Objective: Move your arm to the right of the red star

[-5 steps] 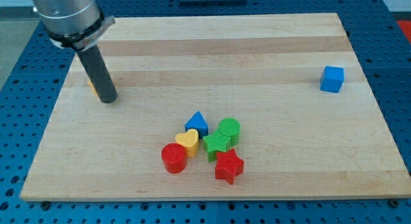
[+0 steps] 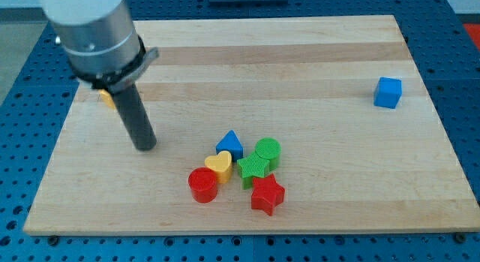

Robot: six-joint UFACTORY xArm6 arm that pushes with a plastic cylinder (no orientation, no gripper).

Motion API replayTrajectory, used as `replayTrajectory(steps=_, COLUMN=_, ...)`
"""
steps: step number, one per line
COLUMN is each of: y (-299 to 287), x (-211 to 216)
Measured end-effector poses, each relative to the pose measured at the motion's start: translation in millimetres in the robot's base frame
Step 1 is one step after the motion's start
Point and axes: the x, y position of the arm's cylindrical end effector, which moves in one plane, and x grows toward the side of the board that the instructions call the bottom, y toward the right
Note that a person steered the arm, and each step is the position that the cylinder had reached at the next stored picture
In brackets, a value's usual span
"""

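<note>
The red star [image 2: 267, 194] lies near the view's bottom, at the lower right of a tight cluster of blocks. My tip [image 2: 145, 147] rests on the wooden board [image 2: 315, 157], well to the left of the red star and a little above it, left of the whole cluster. The rod rises up and left to the grey arm body at the view's top left.
The cluster also holds a red cylinder [image 2: 202, 185], a yellow heart [image 2: 219, 166], a blue triangle [image 2: 231, 144], a green cylinder [image 2: 267, 152] and a green star [image 2: 253, 170]. A blue cube [image 2: 388, 91] sits at the right. A small yellow block [image 2: 108, 99] peeks out behind the rod.
My tip has slid down and to the right, closer to the cluster. No block has moved.
</note>
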Motion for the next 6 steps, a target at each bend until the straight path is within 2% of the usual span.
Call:
replayTrajectory(steps=2, y=20.1, x=95.2)
replayTrajectory(steps=4, y=75.0, x=108.7)
replayTrajectory(steps=6, y=187.8, x=108.7)
